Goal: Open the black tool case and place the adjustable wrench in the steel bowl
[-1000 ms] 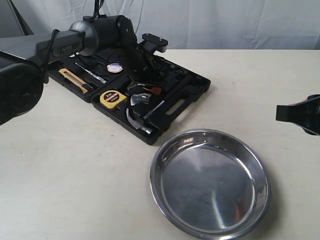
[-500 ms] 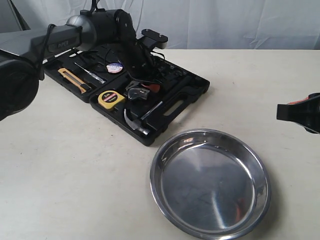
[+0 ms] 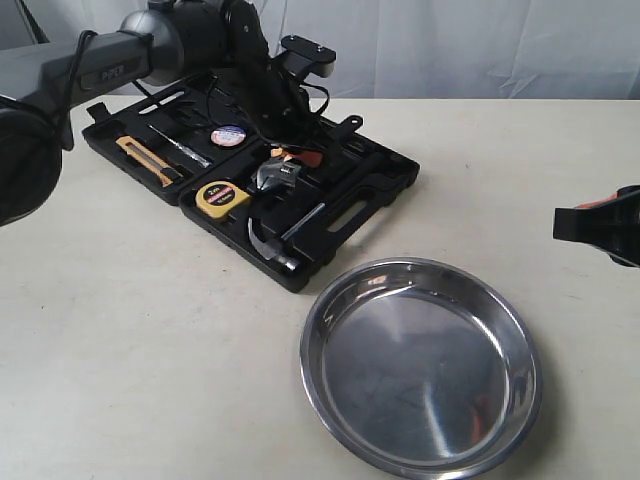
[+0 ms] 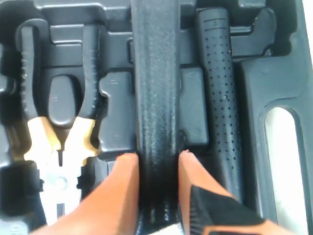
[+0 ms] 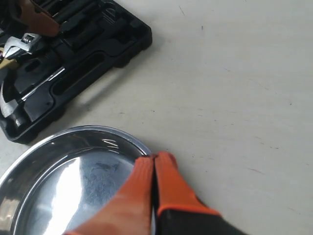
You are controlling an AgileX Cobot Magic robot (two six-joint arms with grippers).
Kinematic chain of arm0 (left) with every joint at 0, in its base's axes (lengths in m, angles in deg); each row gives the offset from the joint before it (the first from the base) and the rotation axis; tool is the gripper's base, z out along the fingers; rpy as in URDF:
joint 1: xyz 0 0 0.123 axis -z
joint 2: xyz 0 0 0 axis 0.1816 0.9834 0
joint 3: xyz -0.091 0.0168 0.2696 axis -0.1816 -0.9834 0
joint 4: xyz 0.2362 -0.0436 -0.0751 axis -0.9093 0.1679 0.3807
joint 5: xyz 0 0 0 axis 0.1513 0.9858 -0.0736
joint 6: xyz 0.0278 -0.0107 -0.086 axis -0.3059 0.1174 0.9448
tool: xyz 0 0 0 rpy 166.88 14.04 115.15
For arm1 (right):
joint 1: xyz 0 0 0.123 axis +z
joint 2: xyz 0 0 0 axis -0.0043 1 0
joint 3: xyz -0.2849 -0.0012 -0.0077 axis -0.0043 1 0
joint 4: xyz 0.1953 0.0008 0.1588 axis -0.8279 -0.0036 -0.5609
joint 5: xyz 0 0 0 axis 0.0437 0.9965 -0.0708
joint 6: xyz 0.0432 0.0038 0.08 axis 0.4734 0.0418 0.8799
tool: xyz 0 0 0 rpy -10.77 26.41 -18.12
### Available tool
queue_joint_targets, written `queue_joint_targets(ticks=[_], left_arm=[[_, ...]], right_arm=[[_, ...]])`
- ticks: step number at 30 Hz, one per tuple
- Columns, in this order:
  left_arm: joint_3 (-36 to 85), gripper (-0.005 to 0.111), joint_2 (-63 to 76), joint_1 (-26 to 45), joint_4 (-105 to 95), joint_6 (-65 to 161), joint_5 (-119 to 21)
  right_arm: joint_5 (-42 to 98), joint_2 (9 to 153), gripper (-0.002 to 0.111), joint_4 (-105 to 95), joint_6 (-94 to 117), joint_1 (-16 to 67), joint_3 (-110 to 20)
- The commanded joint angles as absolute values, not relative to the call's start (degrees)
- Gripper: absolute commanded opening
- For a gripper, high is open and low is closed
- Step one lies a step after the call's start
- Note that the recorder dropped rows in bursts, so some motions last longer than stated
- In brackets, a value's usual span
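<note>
The black tool case (image 3: 392,176) lies open at the back left of the table. My left gripper (image 3: 292,158) hangs over it, shut on the black handle of the adjustable wrench (image 3: 278,178), whose silver head is tilted up out of its recess. In the left wrist view the handle (image 4: 156,93) runs between my orange fingertips (image 4: 128,166), above the case's moulded recesses (image 4: 286,58). The steel bowl (image 3: 420,370) sits empty in front of the case. My right gripper (image 3: 600,226) hovers shut at the right edge, its tips (image 5: 155,157) over the bare table to the right of the bowl.
In the case lie a claw hammer (image 3: 272,244), a yellow tape measure (image 3: 220,197), a yellow utility knife (image 3: 146,159) and black-handled pliers (image 4: 58,147). The hammer's perforated grip (image 4: 222,98) lies beside the wrench. A white curtain hangs behind the table.
My left gripper has risen a little, lifting the wrench's silver head out of the case. The right gripper has stayed still.
</note>
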State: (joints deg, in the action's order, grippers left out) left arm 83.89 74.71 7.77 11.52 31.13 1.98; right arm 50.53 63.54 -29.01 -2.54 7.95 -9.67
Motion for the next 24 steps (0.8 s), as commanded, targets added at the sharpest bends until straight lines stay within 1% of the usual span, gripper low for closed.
queue_joint_targets(ticks=[1, 16, 20, 24], left_arm=[[84.2, 0.000, 73.5, 8.0, 11.7, 31.2, 2.8], [84.2, 0.000, 67.7, 8.0, 11.7, 31.1, 9.3], [84.0, 0.000, 65.6, 8.9, 12.5, 31.1, 9.5], [78.1, 0.000, 60.8, 11.3, 12.4, 31.0, 6.8]], right_arm=[[50.0, 63.3, -0.001, -28.5, -2.7, 7.8, -9.6], [47.6, 63.3, -0.001, -27.3, -2.3, 7.8, -9.7], [47.2, 63.3, -0.001, -27.1, -2.3, 7.8, -9.7], [46.5, 63.3, -0.001, -26.0, -2.3, 7.8, -9.7]])
